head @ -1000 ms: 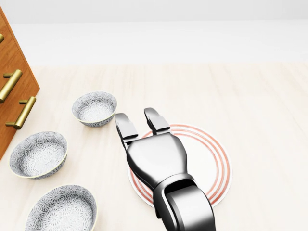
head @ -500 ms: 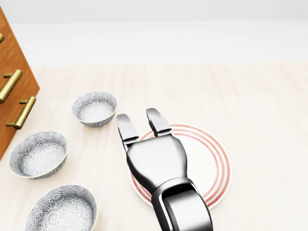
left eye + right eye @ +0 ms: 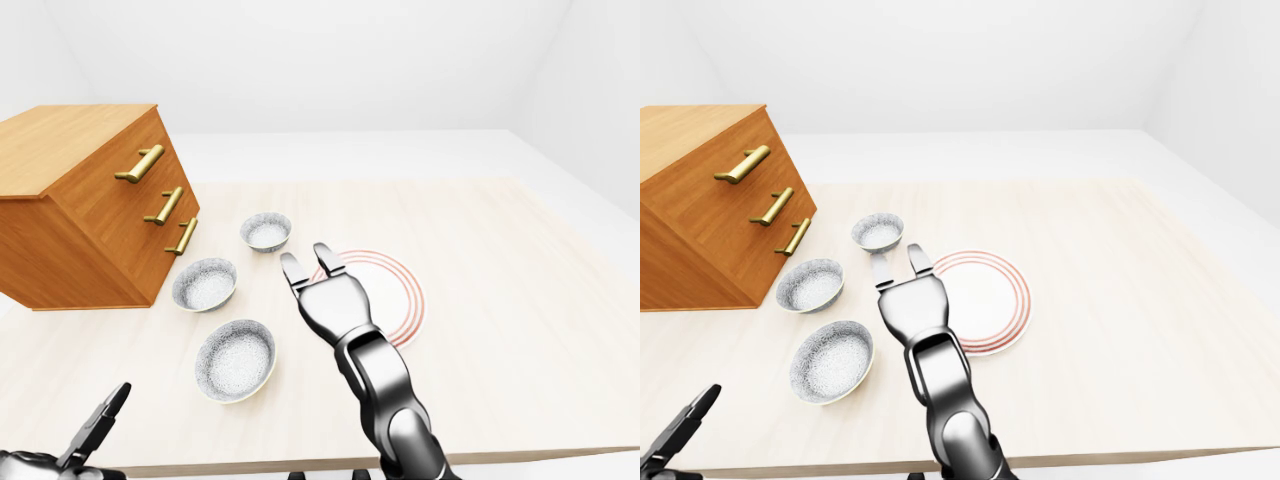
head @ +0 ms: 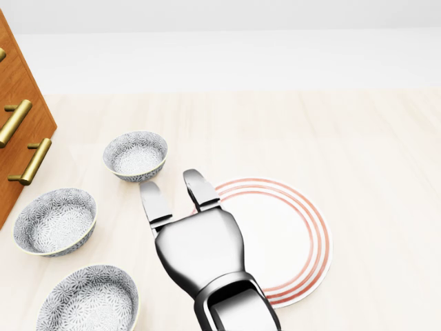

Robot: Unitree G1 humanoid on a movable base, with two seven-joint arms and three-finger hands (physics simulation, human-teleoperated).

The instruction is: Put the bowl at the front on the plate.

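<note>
On the pale wooden table [image 4: 358, 138] in the head view, the right hand [image 4: 178, 200] reaches up from the bottom edge, palm down, its two visible fingers [image 4: 155, 201] spread apart and straight, holding nothing. It covers the left rim of the red-ringed plate [image 4: 296, 234]. Three patterned bowls stand in a line to the hand's left: the far bowl [image 4: 136, 155] near the fingertips, the middle bowl [image 4: 55, 221] beside the drawer chest [image 4: 17, 131], and the near bowl [image 4: 88, 299] at the bottom edge, cut off by the frame. This view shows only the chest's corner, two brass handles and the end of a third, and nothing of the other arm

Through the left-eye view more of the chest shows, tilted, with three brass handles. The near bowl sits complete, near the table's lower edge and well apart from the plate. At the bottom left corner the left hand [image 3: 90, 440] rises, one dark finger pointing up; whether its fingers are spread or closed I cannot tell

From the right-eye view the right forearm [image 3: 945, 410] shows in full length, rising from the bottom edge toward the plate, the hand lying between the plate and the row of bowls, touching no bowl
</note>
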